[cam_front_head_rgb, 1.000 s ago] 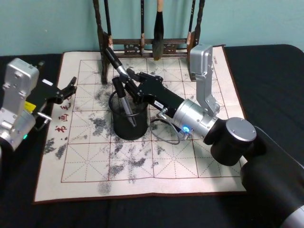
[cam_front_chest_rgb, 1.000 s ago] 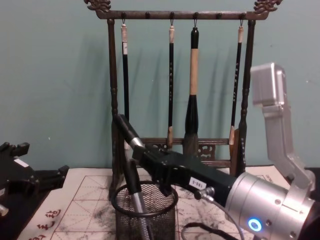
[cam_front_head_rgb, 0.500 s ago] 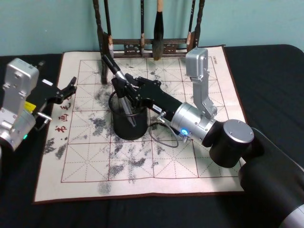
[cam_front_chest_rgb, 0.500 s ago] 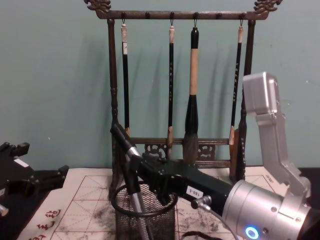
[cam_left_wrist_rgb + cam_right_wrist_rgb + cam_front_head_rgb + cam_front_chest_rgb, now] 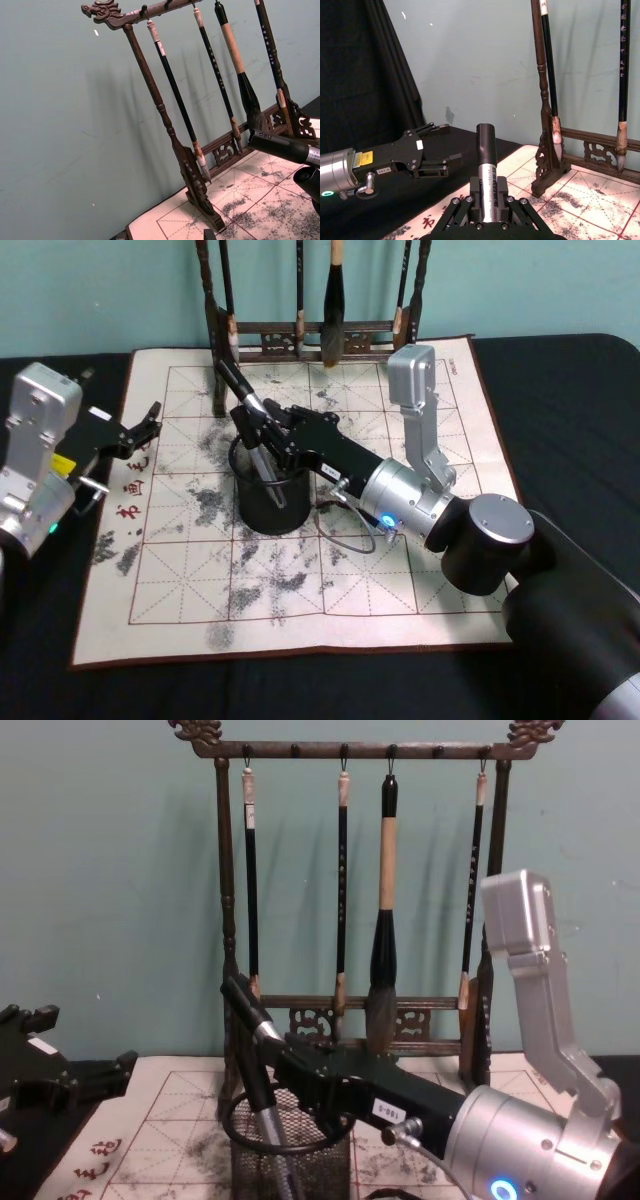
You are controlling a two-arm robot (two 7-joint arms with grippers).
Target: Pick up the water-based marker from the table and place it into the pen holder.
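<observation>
Step in hand: insertion. The right gripper (image 5: 258,428) sits just left of centre in the head view, directly over the pen holder (image 5: 272,490), its fingers closed on the water-based marker (image 5: 243,390). In the right wrist view the marker (image 5: 487,175) stands up between the 2 clamped finger linkages, black cap end outermost.

Marker position: the lower end is already inside the holder's rim; the upper end projects up and to the upper left of the frame, toward the brush rack (image 5: 310,335). In the chest view the marker (image 5: 250,1040) leans left, its long axis tilted well off vertical, the top pointing to the upper left and the lower part passing down through the rim into the mesh cup (image 5: 290,1160). Whether the tip touches the cup's bottom cannot be told.

Judgement: task nearly done; only the release remains. The next move calls for opening the fingers so the marker drops and leans on the rim, then lifting the gripper clear without snagging rim or marker.

The left gripper (image 5: 140,428) is parked at mid-left of the head view, over the mat's left edge on the table (image 5: 560,410), fingers apart, holding nothing.
</observation>
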